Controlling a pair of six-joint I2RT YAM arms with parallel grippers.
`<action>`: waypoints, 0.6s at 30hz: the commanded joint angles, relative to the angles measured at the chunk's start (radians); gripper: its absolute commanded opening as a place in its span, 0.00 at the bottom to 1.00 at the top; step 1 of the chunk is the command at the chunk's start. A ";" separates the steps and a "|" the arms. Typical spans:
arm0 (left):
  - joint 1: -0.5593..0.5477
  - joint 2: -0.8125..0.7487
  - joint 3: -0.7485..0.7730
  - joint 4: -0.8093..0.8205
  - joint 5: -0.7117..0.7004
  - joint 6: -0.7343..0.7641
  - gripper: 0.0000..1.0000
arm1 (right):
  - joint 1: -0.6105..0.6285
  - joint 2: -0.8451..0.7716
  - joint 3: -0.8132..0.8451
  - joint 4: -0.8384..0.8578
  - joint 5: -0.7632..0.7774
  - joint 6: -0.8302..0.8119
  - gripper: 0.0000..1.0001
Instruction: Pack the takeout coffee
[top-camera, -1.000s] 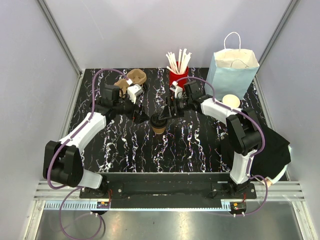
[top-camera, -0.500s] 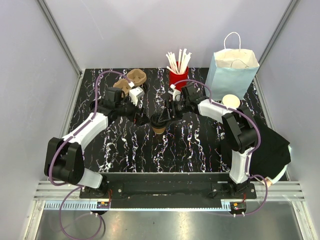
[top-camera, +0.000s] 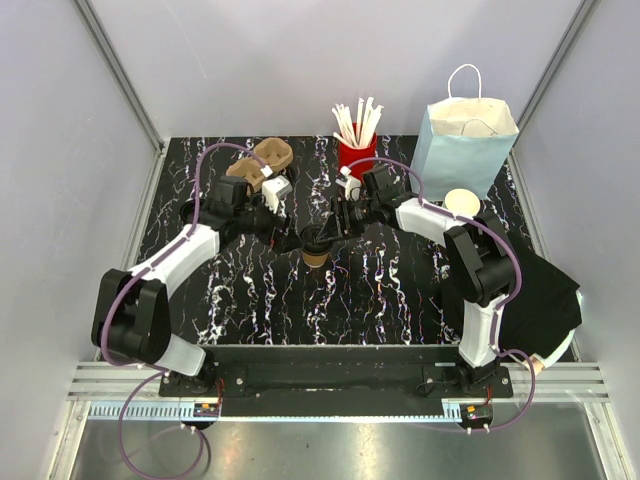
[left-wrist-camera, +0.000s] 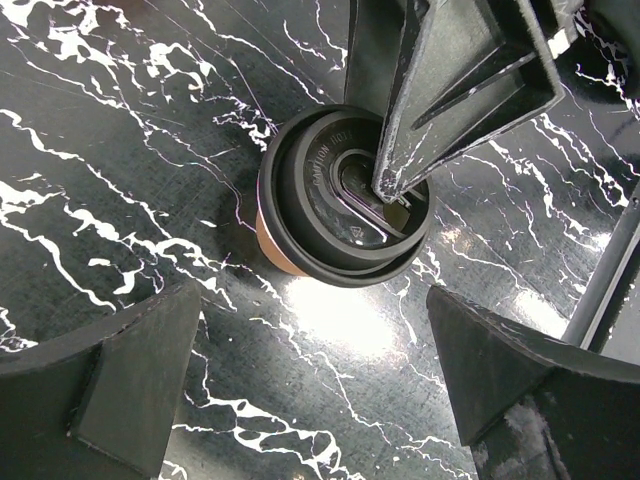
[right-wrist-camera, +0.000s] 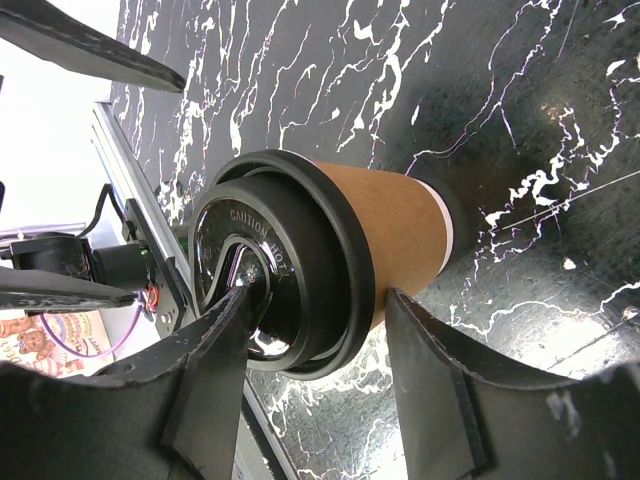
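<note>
The takeout coffee is a small brown paper cup with a black lid, standing upright mid-table. My right gripper comes at it from the right, its jaws partly closed and straddling the lid's rim. One fingertip rests in the lid's top recess and the other finger sits beside the cup wall; I see no firm pinch. My left gripper hovers just left of the cup, jaws wide open and holding nothing.
A red cup of white sticks stands behind the coffee. The pale blue paper bag is at the back right with a pale-topped cup in front of it. A brown cardboard drink carrier lies at the back left.
My left gripper has come down a little. The right gripper's jaws have narrowed around the lid. The cup has stayed in place.
</note>
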 joint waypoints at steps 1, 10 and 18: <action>-0.001 0.039 0.010 0.028 0.061 -0.002 0.99 | 0.007 0.018 0.032 -0.004 0.017 -0.025 0.56; 0.086 0.102 0.004 0.054 0.211 -0.040 0.99 | 0.013 0.006 0.070 -0.059 0.034 -0.071 0.56; 0.151 0.119 -0.026 0.126 0.312 -0.106 0.98 | 0.048 0.009 0.079 -0.091 0.088 -0.111 0.56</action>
